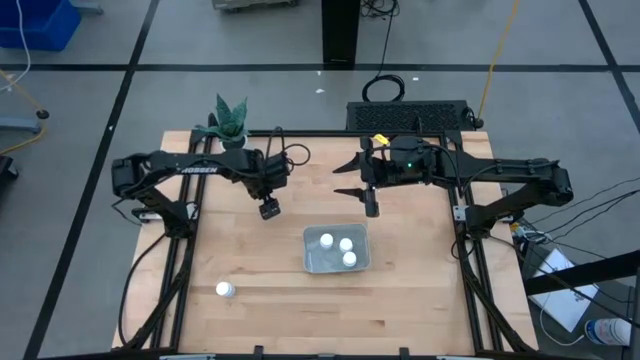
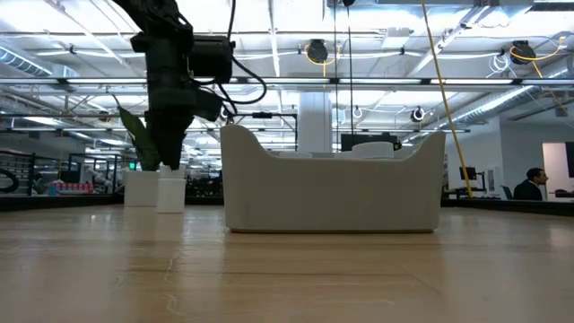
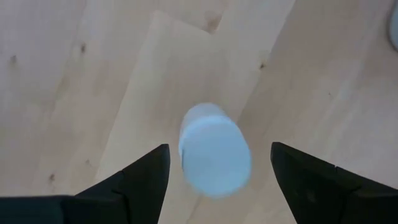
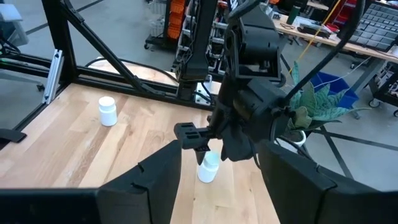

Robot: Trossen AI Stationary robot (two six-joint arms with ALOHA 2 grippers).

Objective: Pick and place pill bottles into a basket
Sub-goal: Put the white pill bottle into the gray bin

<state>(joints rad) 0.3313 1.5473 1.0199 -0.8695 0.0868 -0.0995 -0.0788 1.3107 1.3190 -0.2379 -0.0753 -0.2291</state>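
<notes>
High view first, going from the left: I see one pill bottle [image 1: 225, 290] standing alone near the front left corner of the table [image 1: 260, 320], well apart from both arms. Further right, the left gripper [image 1: 269, 209] hangs over the table, left of the basket [image 1: 335, 249]. In the left wrist view its fingers [image 3: 146, 174] are spread open, and a second bottle [image 3: 215, 150] stands directly below, between them; I cannot see any contact with it. The right wrist view shows this same bottle [image 4: 208, 167] under that gripper. The basket holds three bottles [image 1: 339, 249], so I count five bottles in all, with one basket. The right gripper [image 1: 371, 207] waits behind the basket, its fingers apart with nothing between them. A potted plant [image 1: 229, 122] stands at the back left.
</notes>
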